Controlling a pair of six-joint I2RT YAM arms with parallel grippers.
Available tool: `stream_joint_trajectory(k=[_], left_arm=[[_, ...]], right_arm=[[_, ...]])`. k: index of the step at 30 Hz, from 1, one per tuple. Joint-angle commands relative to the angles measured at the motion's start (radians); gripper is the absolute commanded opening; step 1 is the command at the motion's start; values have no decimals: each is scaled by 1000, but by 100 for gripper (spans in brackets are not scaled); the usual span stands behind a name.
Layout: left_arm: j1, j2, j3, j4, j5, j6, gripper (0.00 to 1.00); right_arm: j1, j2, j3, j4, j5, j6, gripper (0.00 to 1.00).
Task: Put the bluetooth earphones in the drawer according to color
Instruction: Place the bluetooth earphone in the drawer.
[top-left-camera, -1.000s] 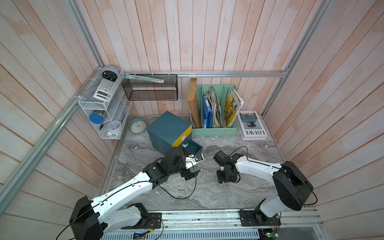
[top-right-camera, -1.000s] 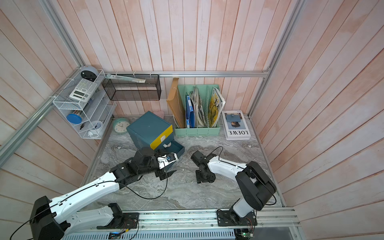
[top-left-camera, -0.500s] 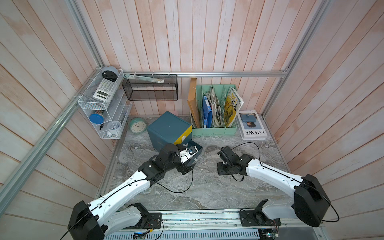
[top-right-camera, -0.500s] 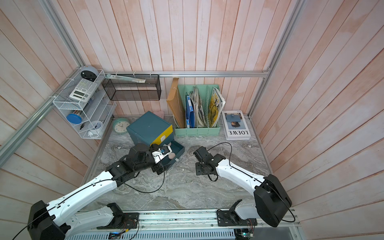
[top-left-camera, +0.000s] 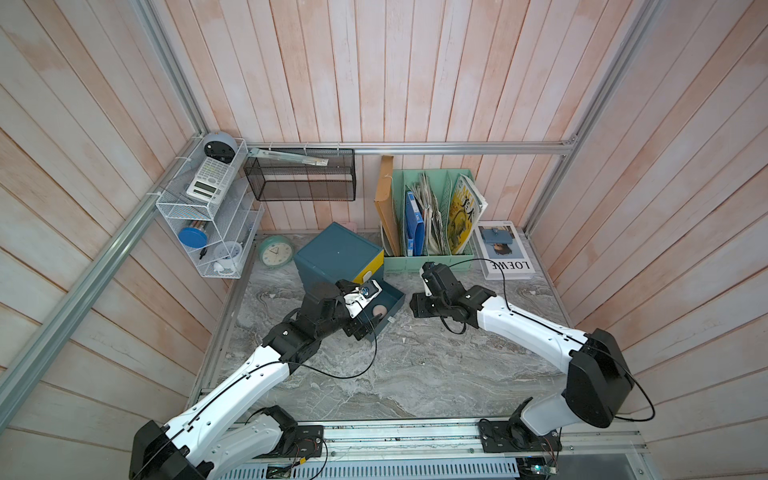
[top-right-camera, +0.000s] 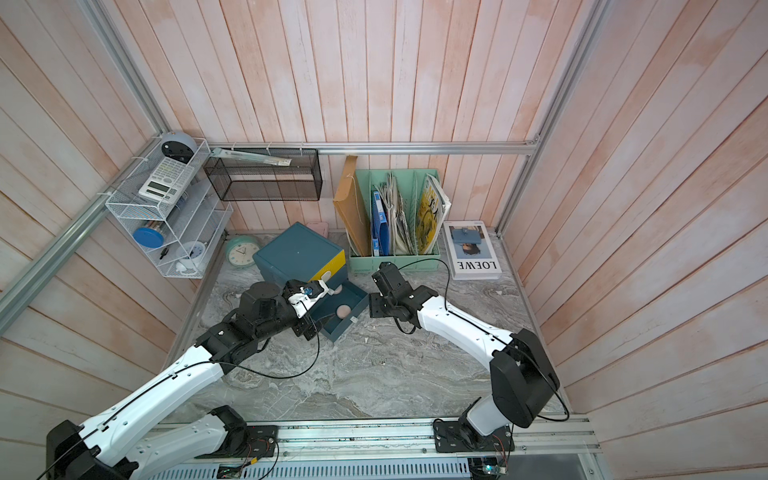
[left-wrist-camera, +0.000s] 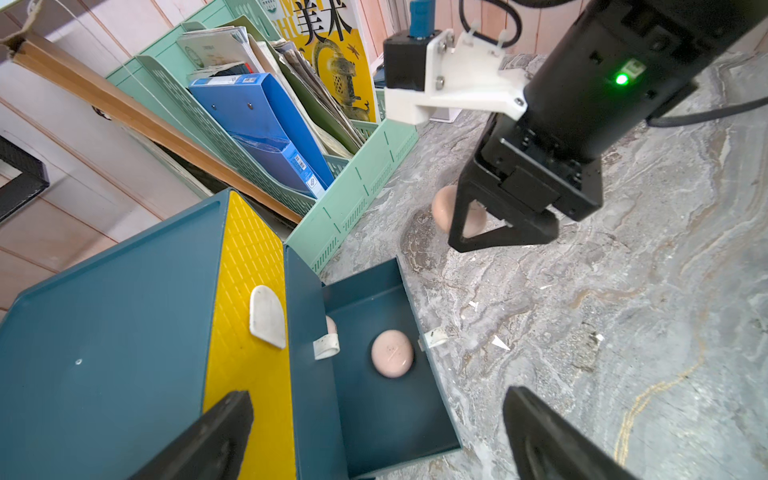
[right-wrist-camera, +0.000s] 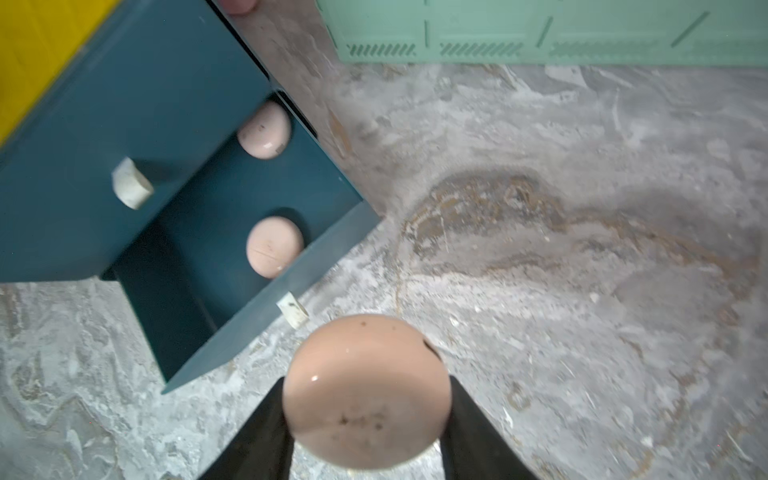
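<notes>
- Nearest, we see both arms reaching forward over the grey marble table (top-left-camera: 415, 374).
- Our left gripper (left-wrist-camera: 376, 432) has its jaws spread wide with nothing between them. It hovers over the pulled-out bottom drawer (left-wrist-camera: 386, 415) of the chest.
- Inside that drawer we count two pale pink cases. The front case (right-wrist-camera: 274, 246) lies close to the drawer's front wall. The back case (right-wrist-camera: 264, 129) sits deeper in, half under the closed drawer above.
- Our right gripper (right-wrist-camera: 368, 415) is partly closed on a third pink case (right-wrist-camera: 365, 374), pinching its sides between the two fingers.
- This third pink case hangs above the table just outside the drawer, off its front corner and not over the drawer itself.
- Behind, the teal chest (top-left-camera: 336, 253) has its yellow drawer (top-left-camera: 370, 262) shut.
- Farthest back, we see a mint file rack (top-left-camera: 428, 259) and a book (top-left-camera: 505, 253) against the wall.
</notes>
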Motion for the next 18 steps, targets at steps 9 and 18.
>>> stream_joint_trajectory(k=[9, 18], left_arm=[[85, -21, 16, 25, 40, -26, 100], [135, -33, 8, 40, 39, -33, 100]], right_arm=[[1, 179, 164, 87, -157, -21, 0], [1, 303, 246, 110, -209, -14, 0]])
